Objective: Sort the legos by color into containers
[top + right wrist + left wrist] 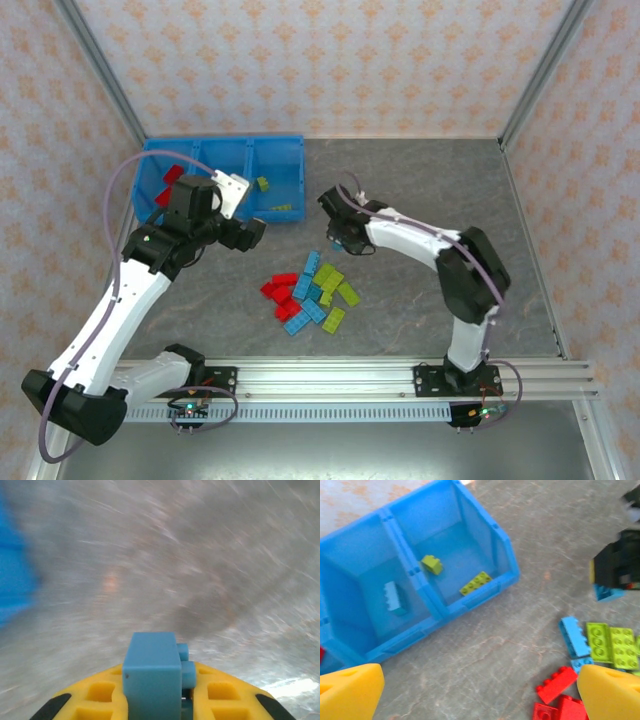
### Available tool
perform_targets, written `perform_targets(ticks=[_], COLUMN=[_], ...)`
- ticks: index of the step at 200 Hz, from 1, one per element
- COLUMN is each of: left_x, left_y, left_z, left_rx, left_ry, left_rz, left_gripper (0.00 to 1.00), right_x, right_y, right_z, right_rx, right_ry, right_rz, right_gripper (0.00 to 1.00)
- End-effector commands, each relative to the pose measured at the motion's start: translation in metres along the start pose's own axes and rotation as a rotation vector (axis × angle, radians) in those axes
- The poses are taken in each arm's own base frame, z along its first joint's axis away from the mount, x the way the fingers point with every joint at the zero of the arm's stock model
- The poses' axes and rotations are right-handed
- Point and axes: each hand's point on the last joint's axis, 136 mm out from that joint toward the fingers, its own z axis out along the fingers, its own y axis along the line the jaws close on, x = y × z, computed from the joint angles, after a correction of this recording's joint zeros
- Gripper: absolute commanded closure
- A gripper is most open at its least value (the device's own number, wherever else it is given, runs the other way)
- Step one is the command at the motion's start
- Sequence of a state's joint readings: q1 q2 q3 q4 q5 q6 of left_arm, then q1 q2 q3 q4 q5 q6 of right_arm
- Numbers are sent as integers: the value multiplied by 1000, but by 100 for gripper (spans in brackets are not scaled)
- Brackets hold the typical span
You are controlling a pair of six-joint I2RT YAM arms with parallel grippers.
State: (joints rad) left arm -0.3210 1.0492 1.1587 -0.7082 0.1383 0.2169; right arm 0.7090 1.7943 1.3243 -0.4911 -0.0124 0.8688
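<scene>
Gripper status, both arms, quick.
Left gripper: open, holding nothing.
Right gripper: closed on a light blue lego brick.

Table (200,555): motion-smeared in your right wrist view, no grain to read.
Blue patch (15,575): at that view's left edge, too blurred to name.
Light blue brick (151,672): its lower end runs off the bottom edge, and the yellow pads (225,700) are cropped with it.
Right gripper (612,580): a dark blur in your left wrist view, cut by the right edge.
Left gripper (479,687): two yellow corners, the rest lies below the frame.
Containers (465,510): left bin cropped, and the red sliver (321,654) at the edge is unreadable.
Pile (600,645): spills off the right and bottom edges.
Left arm (190,215): from above it covers much of the middle bin.
</scene>
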Motion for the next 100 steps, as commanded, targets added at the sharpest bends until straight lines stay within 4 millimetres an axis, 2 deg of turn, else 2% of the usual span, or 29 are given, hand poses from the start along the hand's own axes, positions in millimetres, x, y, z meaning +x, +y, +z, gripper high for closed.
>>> perform_targets(ticks=[1,9,19,36,63,100], left_x=[-8,-9,-10,-12,-12,-12], left_y=[30,34,36,38,53,57], left_z=[-8,-10,-13,-19,-32,-47], left_rx=[-177,-205,-213,-227,-315,-342], left_ry=[-54,-63,-79,-117,-160,-245], left_rz=[-55,-69,-78,-92,-118,-126], left_gripper=[0,0,0,0,0,0], right_x=[-25,-20,-17,-15,-22,-38], right_y=[93,113,132,162,207,258], right_z=[-82,-100,-112,-114,-90,-31], right_rx=[-444,-544,-603,-656,-691,-643], right_ry=[-209,-260,-295,-296,-336,-397], right_rz=[-290,-393,-487,-596,-660,-681], right_gripper=[84,84,83,83,83,84])
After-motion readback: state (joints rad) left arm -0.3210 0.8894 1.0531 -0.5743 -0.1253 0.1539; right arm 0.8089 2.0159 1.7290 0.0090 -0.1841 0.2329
